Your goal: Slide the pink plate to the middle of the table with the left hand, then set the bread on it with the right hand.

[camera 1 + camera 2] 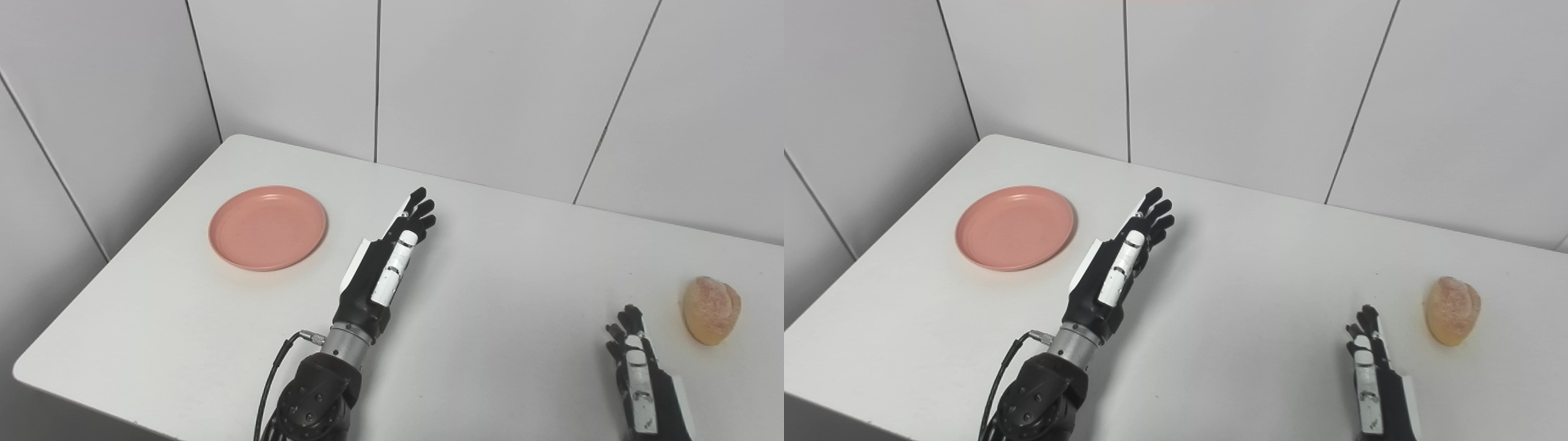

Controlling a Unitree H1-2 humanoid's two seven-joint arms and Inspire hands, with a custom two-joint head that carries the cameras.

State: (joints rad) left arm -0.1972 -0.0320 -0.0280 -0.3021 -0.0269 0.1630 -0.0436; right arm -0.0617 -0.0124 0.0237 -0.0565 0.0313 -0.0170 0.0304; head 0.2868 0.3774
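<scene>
So the white table fills most of the frame, with grey wall panels across the top. Nothing has been done on the task yet, as far as I can judge: the plate is sitting in the left part of the frame, toward the table's left edge, nowhere near the middle.

The left hand is up in the centre of the frame, held edge-on with the fingers straight and pressed together, pointing toward the upper right. It's holding nothing. Can't tell if it's touching the table or hovering just above it.

Here's the bit that matters for the next move: the plate lies to the left of that hand and a touch higher in the frame, near but clearly apart, with bare table between them. The fingers are pointing away from the plate, not at it. So my guess is the hand has to swing left and get onto the plate's far rim or its top before it can drag it rightward to the centre. The plate is round, so no long axis to worry about, and the left hand is by far the nearer one.

The right hand waits at the lower right, fingers straight and close together, empty. The bread sits just up and right of it, not touching.
</scene>
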